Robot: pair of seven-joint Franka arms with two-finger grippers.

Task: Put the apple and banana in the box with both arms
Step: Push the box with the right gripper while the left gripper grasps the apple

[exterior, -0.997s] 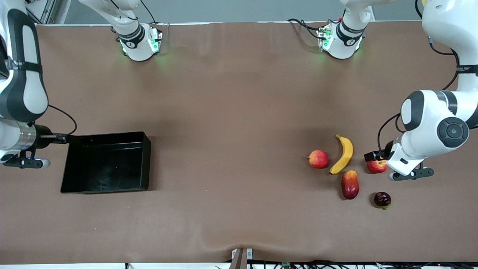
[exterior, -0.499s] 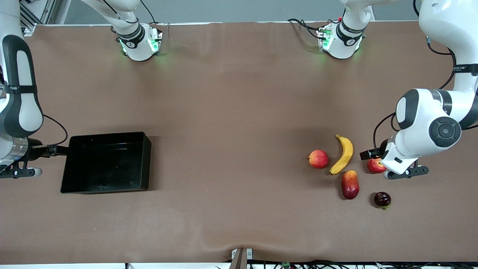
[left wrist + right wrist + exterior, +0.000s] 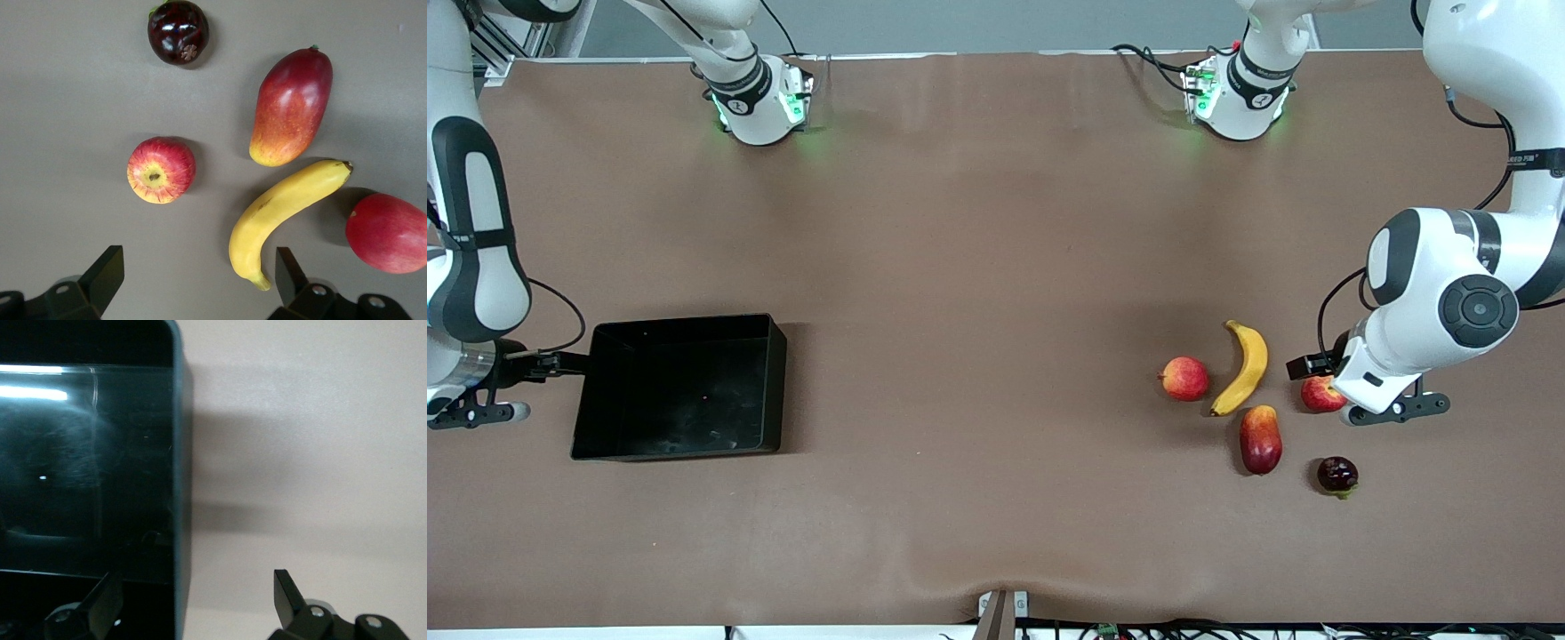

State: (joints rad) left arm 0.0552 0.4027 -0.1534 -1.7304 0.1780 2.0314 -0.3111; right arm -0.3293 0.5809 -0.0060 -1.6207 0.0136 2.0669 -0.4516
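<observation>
A: Which way does the long curved yellow banana (image 3: 1244, 367) lie?

B: Its long axis runs roughly toward and away from the front camera, slightly slanted. The farther dark tip points toward the robots' bases; the nearer tip lies just beside the oblong red mango (image 3: 1260, 439). It rests on the brown table (image 3: 978, 267) toward the left arm's end.

A: And the small round red apple with yellowish streaks (image 3: 1320, 393)?

B: On the table beside the banana, closer to the left arm's end. In the left wrist view its pale stem dimple faces up (image 3: 161, 169). A pink-red round fruit (image 3: 1185, 378) sits on the banana's opposite flank, and a dark purple round fruit (image 3: 1337, 475) lies nearer the front camera than the apple.

A: Where are the fingers relative to these?

B: The left gripper (image 3: 200, 283) hangs over the fruit cluster, spread wide and holding nothing. One fingertip (image 3: 107, 273) is on the apple's side, the other (image 3: 290, 273) just past the banana's tip; neither touches a fruit.

A: And the other arm?

B: The right gripper (image 3: 193, 600) is coming down, spread wide and empty, over one end wall of the shallow glossy black plastic box (image 3: 774, 356), which sits toward the right arm's end of the table, well apart from the fruit.
</observation>
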